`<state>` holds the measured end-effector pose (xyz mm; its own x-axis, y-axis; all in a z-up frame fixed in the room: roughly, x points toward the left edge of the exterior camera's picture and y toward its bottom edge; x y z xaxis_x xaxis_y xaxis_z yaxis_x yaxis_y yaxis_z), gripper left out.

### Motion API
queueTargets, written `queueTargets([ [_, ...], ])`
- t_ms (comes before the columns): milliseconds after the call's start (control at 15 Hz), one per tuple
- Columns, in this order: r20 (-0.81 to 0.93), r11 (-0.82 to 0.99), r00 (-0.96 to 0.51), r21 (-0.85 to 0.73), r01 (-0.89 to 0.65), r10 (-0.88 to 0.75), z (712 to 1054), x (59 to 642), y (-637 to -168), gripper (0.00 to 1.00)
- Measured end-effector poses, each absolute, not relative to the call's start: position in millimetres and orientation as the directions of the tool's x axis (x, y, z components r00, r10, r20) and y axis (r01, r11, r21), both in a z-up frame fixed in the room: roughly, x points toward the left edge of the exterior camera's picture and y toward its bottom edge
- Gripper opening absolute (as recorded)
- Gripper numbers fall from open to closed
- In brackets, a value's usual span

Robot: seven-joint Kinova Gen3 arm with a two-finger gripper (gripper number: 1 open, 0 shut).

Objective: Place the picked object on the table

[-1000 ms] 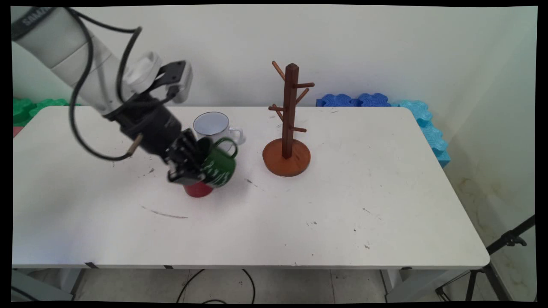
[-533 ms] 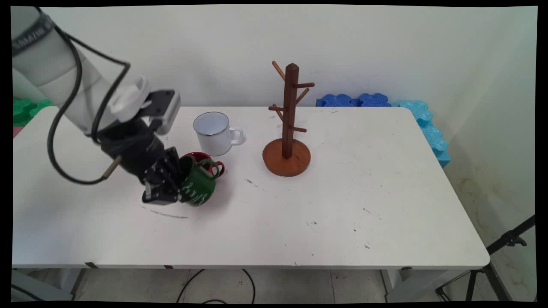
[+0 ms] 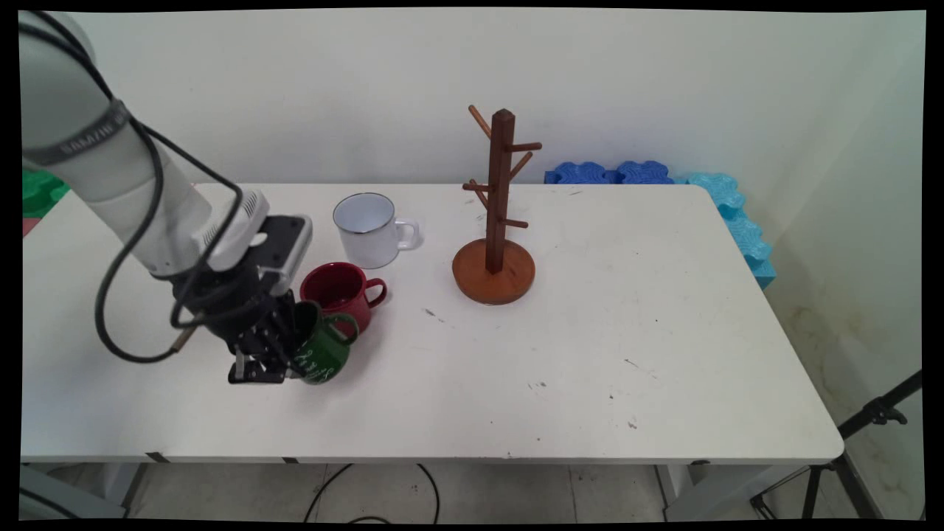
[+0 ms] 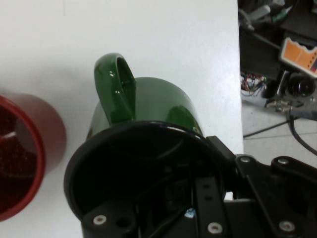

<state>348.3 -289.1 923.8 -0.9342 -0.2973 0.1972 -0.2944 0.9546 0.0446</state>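
My gripper [image 3: 284,354] is shut on the rim of a green mug [image 3: 323,351], near the table's front left. The mug is tilted, its white lettering facing the front and its handle [image 3: 344,327] up and to the right. In the hand view the green mug [image 4: 148,106] fills the middle, with one finger [image 4: 208,196] inside its dark mouth and its handle [image 4: 116,84] pointing up. A red mug [image 3: 338,290] stands upright just behind it, also seen at the left edge as the red mug [image 4: 22,148]. I cannot tell whether the green mug touches the table.
A white enamel mug [image 3: 366,229] stands behind the red one. A brown wooden mug tree [image 3: 498,214] with several pegs stands on a round base at mid table. Blue foam blocks [image 3: 664,181] lie behind the table's far right corner, green ones [image 3: 37,188] at the far left.
My gripper has carried the green mug left and toward the table's front, lowering it. The red mug it hid is now uncovered.
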Motion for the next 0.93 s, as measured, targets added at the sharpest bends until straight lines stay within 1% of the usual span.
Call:
queueTargets([
  [933,0.13,0.953,-0.945,0.034,-0.3,-0.301,873.8,321.2,-297.9,0.0],
])
